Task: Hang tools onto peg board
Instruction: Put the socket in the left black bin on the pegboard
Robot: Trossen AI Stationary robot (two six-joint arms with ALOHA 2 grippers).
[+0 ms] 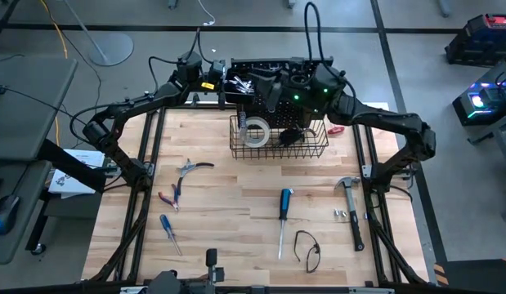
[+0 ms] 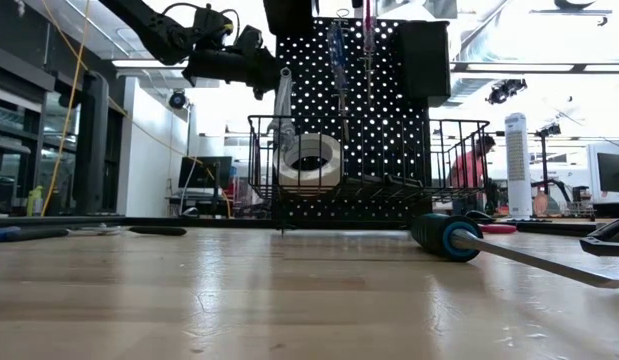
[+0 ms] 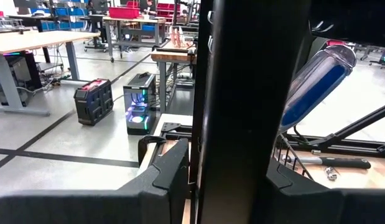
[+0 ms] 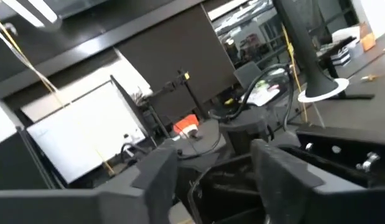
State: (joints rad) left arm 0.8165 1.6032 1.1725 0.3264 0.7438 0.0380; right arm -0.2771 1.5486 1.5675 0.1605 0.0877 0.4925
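The peg board (image 2: 379, 120) stands upright at the table's far edge, with a blue-handled screwdriver (image 2: 337, 50) and a red-handled one (image 2: 367, 35) hanging on it. Its wire basket (image 1: 306, 145) holds the white tape roll (image 1: 254, 132). My left gripper (image 1: 213, 82) is level at the board's left edge, shut on it. My right gripper (image 1: 279, 86) hovers open over the board's top; in its wrist view the fingers (image 4: 158, 174) have nothing between them. On the table lie pliers (image 1: 190, 168), red-handled pliers (image 1: 170, 196), two blue screwdrivers (image 1: 283, 214) (image 1: 169, 233) and the hammer (image 1: 351, 208). My left gripper has the peg board's upright left edge (image 3: 242, 124) between its two fingers, one on the front face and one on the back. The fingers come in level from the table's left side, across the edge. The board stays upright.
A silver tool (image 2: 282, 100) hangs by the board's left edge. A black looped thing (image 1: 308, 249) and small sockets (image 1: 342, 214) lie near the front right. A red thing (image 1: 336, 129) lies beside the basket. The table's middle is bare wood (image 1: 236, 188).
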